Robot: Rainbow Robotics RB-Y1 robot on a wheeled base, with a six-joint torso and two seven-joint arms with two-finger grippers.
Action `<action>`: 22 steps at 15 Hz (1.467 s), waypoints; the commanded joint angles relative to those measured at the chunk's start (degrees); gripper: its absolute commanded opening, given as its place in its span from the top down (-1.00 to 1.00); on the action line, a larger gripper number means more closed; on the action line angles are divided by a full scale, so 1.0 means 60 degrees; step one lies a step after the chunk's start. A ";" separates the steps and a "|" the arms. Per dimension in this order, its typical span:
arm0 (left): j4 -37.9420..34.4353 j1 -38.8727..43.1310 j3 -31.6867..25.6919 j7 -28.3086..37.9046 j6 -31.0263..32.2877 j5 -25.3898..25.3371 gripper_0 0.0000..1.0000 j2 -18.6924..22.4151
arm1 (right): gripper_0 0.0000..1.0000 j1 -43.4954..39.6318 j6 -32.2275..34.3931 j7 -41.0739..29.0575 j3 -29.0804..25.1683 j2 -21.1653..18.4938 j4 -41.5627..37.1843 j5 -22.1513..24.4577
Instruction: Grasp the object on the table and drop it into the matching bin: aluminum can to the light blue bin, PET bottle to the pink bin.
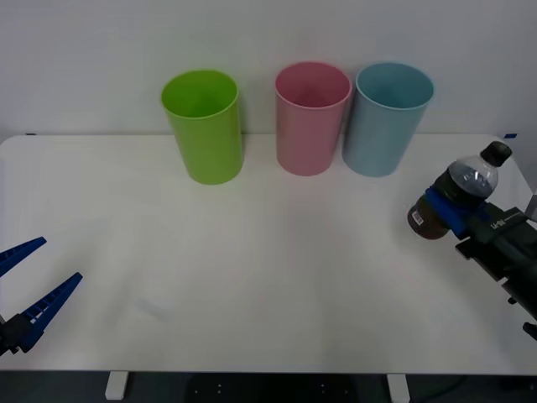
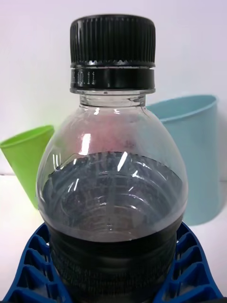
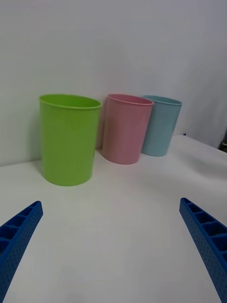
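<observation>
Three bins stand in a far row on the table: green bin, pink bin, blue bin. One bottle, dark label around it, is pinched in the right gripper at the right edge, tilted. Left gripper spread, near left.

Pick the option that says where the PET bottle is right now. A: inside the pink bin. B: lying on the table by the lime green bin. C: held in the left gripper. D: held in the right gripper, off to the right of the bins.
D: the right gripper is closed around the PET bottle, to the right of the light blue bin.
</observation>
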State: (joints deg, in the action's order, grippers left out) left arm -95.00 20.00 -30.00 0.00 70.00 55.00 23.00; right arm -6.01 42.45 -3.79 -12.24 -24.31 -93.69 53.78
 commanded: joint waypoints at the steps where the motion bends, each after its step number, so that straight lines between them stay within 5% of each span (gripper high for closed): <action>1: 0.0000 0.0000 0.0000 0.0000 0.0000 0.0000 -1.00 0.0000 | 1.00 0.0241 0.0015 -0.0936 0.0048 -0.0212 -0.0497 0.0002; 10: 0.0000 0.0000 0.0000 0.0000 0.0000 0.0000 -1.00 0.0000 | 1.00 0.2555 -0.0483 -0.1434 0.1161 -0.1750 -0.0615 0.0002; 14: 0.0000 0.0000 0.0000 0.0000 0.0000 0.0000 -1.00 0.0000 | 1.00 0.3947 -0.0498 -0.1331 0.1938 -0.2233 0.0411 0.0002; 22: 0.0000 0.0000 0.0000 0.0000 0.0000 0.0000 -1.00 0.0000 | 1.00 0.6598 -0.0498 -0.0980 0.2743 -0.1970 0.2828 0.0705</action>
State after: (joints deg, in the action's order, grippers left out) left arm -95.00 20.00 -30.00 0.00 70.00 55.00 23.00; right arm 32.42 39.46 -9.79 4.14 -36.67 -77.95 57.05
